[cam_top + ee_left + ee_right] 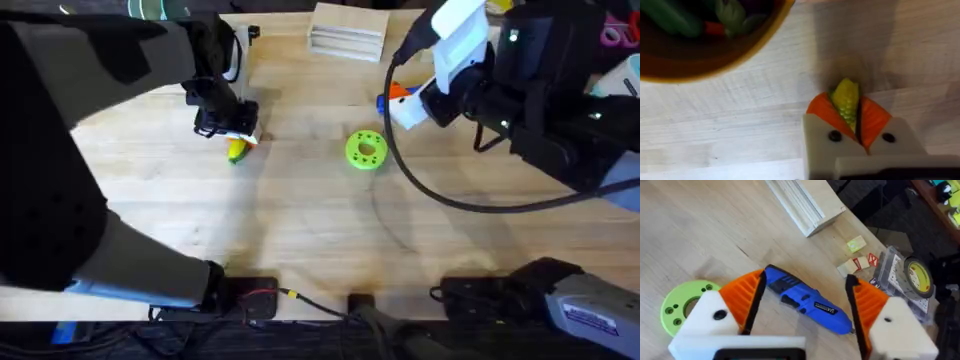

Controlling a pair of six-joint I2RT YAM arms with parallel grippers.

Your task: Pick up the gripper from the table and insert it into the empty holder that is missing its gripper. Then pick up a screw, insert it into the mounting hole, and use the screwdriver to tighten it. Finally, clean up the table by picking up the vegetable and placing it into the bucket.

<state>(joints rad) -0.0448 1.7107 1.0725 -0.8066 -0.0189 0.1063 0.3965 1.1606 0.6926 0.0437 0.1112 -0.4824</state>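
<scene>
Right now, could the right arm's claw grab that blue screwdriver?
Probably yes. The right claw hangs open just above the screwdriver, its orange pads on either side of the handle, and nothing lies between them. The green disc sits off to one side, out of the way.

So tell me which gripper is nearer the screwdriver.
Right. The right gripper hangs open just above the screwdriver, which lies between its pads; the left gripper is across the table, shut on the vegetable.

Green disc (365,149) with holes, mid-tabletop. Wooden block (347,29), slotted, at far edge. Small printed cards (858,256) beside a tape roll (918,276).
</scene>
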